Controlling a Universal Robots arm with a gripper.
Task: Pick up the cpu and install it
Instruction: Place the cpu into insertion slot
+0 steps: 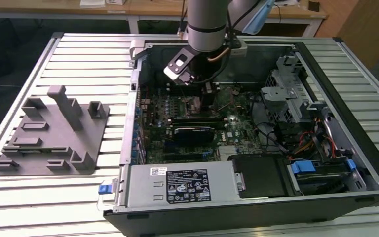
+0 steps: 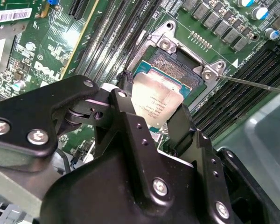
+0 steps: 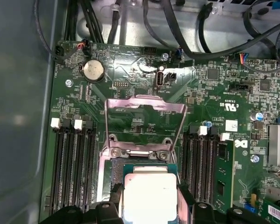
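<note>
Starting at the exterior view's left, the gray holder block [image 1: 48, 136] sits on the slatted table [image 1: 84, 54], well apart from me. I take that to mean the pick-up part of the job is done. Moving across to the open computer case [image 1: 367, 163], my arm reaches down inside it over the motherboard [image 1: 239, 126]. In both wrist views my gripper [image 2: 151, 107] [image 3: 149, 201] is pinched on the cpu [image 2: 158, 95] [image 3: 149, 193], with one black finger [image 2: 126, 81] on one edge and the other on the opposite edge, the silvery top facing up. The chip hangs right at the socket [image 3: 140, 151] and overlaps its frame. It looks slightly tilted in the second wrist view, and I cannot tell whether its underside touches the contacts or sits just above them. The metal load plate [image 3: 144, 114] stands raised behind the socket, and the thin latch lever [image 2: 256, 84] is swung free beside it. By my reckoning the install is underway but unfinished: the chip is not yet released, the plate is not folded down, and the lever is not locked. Further toward the exterior view's right are the drive cage [image 1: 288, 94] and loose cables [image 1: 308, 143], away from my work.
</note>
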